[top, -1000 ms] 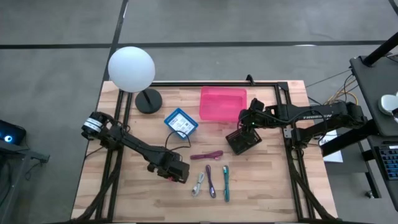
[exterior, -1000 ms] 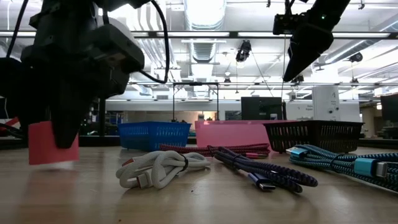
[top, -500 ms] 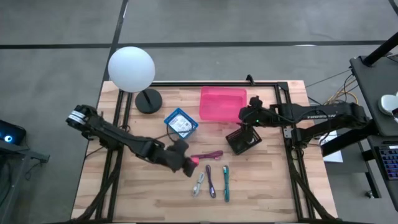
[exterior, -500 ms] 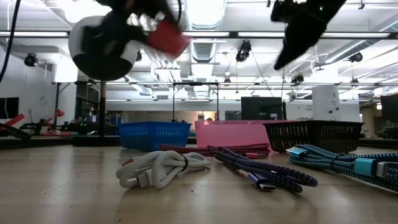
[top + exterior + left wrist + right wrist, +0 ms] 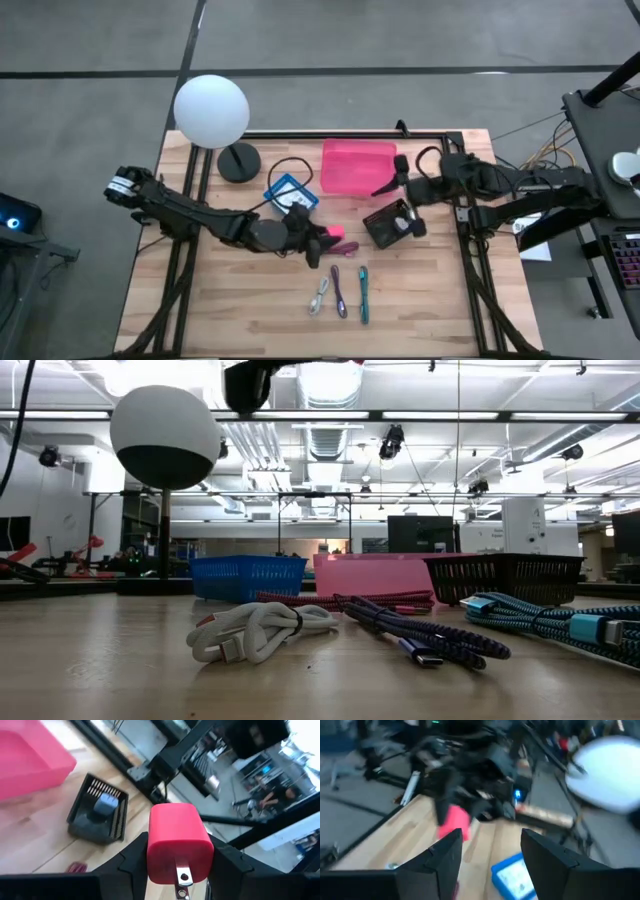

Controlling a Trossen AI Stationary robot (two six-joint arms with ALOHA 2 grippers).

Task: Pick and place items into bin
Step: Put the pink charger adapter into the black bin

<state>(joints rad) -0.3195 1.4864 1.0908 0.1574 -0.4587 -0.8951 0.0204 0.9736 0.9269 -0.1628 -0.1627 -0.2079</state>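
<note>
My left gripper [image 5: 327,244] hangs over the table's middle, shut on a red charger block [image 5: 177,832] with metal prongs [image 5: 183,881]. My right gripper [image 5: 386,186] hovers open between the pink bin [image 5: 357,166] and the black basket [image 5: 388,226], pointing at the left arm, with nothing between its fingers [image 5: 447,857]. A blue-grey piece [image 5: 106,804] lies in the black basket. On the wood near the front lie a white cable [image 5: 262,632], a purple cable [image 5: 420,635] and a teal cable [image 5: 560,622]. A maroon cable [image 5: 340,600] lies behind them. My left gripper pinches the red block's two opposite sides [image 5: 151,857] between its two fingers [image 5: 131,860]. The fingers lie nearly level and point toward the table's right side. The block is lifted well clear of the table, its prongs turned back toward the wrist.
A blue basket [image 5: 291,196] sits left of the pink bin. A white globe lamp [image 5: 211,110] on a black base [image 5: 238,162] stands at the far left corner. A black frame rail [image 5: 340,133] runs along the far edge. Bare wood lies at the near left.
My left gripper has risen from the table with the red block, gone toward the right and far side, and tipped from pointing down to nearly level. My right gripper has risen above the black basket and tipped up to nearly level, pointing left.
</note>
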